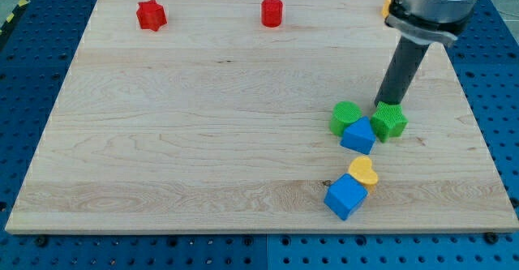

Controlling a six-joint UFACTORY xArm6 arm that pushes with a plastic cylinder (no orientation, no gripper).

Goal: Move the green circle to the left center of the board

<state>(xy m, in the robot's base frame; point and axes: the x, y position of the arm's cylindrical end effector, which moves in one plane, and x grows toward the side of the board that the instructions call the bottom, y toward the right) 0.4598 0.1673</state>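
Observation:
The green circle [346, 116] lies at the board's right centre, touching a blue block [358, 135] just below and right of it. A second green block, star-like [390, 122], sits right of that blue block. My tip [384, 104] stands at the upper edge of the green star-like block, to the right of the green circle with a gap between them. The rod rises up and right to the arm at the view's top right.
A yellow heart [365, 172] and a blue cube [346, 196] lie together near the bottom right. A red star [151, 15] and a red cylinder [272, 12] lie along the top edge. A yellow block [387, 9] peeks out beside the arm.

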